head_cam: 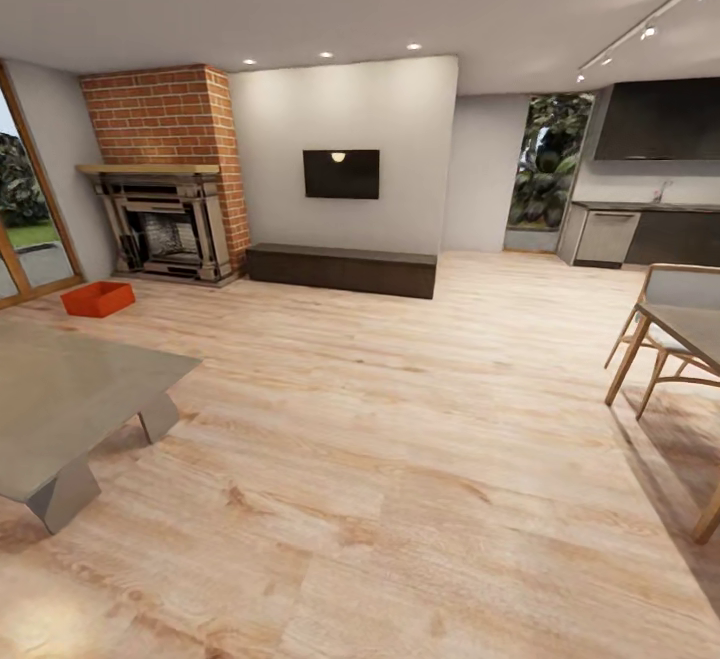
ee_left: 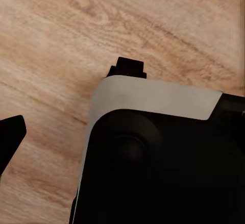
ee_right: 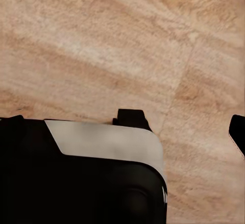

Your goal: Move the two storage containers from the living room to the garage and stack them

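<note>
One orange-red storage container (head_cam: 97,298), a low open-top rectangular bin with flared walls, sits on the light wood plank floor (head_cam: 400,459) of the living room just left of the brick fireplace (head_cam: 170,174), its long axis slanting toward the hearth. Each wrist view has the robot's black-and-white base over those planks. Left hand (ee_left: 66,104) and right hand (ee_right: 186,127) are spread wide, holding nothing

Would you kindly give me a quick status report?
Both pincers empty, over wood floor. One orange bin on floor by fireplace. Grey table sits between robot and bin.
</note>
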Robot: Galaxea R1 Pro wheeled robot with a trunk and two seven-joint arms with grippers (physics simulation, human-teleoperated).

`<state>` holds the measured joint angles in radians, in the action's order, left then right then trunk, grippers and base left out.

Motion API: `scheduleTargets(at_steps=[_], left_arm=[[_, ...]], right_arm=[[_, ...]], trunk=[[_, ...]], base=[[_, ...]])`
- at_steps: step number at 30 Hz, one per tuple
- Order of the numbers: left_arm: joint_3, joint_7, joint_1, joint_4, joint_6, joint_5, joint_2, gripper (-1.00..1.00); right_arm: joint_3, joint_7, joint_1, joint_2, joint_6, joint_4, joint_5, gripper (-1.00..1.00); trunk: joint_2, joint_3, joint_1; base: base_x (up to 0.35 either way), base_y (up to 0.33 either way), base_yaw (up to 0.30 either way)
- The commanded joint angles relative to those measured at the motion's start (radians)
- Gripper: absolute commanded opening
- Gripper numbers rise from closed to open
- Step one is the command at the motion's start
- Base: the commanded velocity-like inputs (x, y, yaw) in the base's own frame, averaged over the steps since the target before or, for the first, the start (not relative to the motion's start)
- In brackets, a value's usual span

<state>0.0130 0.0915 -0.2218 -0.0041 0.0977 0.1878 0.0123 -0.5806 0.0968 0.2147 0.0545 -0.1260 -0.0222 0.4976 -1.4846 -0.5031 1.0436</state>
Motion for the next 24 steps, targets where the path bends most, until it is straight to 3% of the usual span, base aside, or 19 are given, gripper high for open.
scheduleTargets(at_steps=[1,24], left_arm=[[0.001,0.002,-0.001,0.0,0.004,0.006,0.0,1.0],[0.001,0.002,0.0,0.0,0.004,0.007,0.0,1.0]], right_arm=[[-0.008,0.001,0.001,0.001,-0.004,-0.003,0.009,1.0],[-0.008,0.001,0.001,0.001,-0.004,-0.002,0.009,1.0]], trunk=[[0.0,-0.001,0.001],[0.0,-0.001,0.001]], base=[[0.322,0.0,0.0],[0.322,0.0,0.0]])
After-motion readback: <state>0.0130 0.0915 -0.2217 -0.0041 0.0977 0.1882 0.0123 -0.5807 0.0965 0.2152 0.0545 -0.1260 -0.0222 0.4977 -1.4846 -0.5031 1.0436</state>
